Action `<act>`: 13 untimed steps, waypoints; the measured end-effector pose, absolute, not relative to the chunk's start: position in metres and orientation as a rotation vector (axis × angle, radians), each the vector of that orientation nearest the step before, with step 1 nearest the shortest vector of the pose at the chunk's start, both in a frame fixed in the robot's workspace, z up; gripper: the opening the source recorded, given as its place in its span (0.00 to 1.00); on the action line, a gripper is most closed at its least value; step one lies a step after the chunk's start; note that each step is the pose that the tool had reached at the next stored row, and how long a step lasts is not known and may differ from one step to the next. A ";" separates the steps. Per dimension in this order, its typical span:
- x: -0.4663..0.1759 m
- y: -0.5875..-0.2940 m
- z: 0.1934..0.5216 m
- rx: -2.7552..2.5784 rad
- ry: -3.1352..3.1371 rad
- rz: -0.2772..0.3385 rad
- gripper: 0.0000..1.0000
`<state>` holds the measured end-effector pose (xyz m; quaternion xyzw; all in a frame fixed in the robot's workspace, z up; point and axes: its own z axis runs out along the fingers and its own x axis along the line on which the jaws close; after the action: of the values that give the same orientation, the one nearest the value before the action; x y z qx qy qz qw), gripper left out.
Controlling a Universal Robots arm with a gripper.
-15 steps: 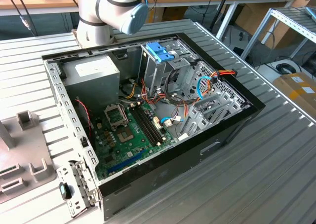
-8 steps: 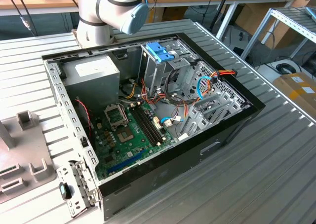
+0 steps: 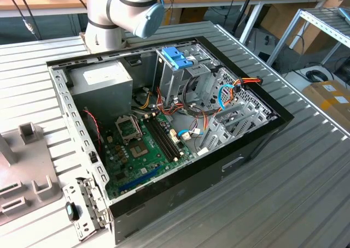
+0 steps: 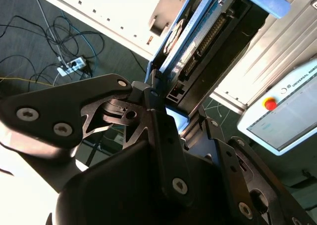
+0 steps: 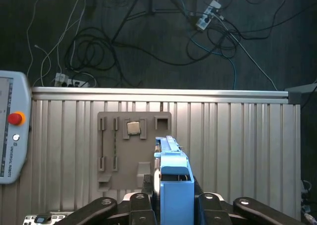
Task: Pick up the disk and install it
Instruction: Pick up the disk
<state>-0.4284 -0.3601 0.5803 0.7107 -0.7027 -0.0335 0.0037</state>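
The tool was clamped on the disk, whose long axis lay crosswise to it; the drive cage stood at the computer case's twelve o'clock.

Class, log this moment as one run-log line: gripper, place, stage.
gripper: shut on the disk | place: in the air over the ribbed table | stage: picked up, not installed
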 end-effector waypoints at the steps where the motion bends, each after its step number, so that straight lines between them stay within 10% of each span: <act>1: -0.428 -0.360 0.580 2.227 -2.202 -0.105 0.37; 13: -0.424 -0.362 0.577 2.224 -2.200 -0.099 0.37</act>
<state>-0.4238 -0.3616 0.5769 0.7106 -0.7028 -0.0316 0.0058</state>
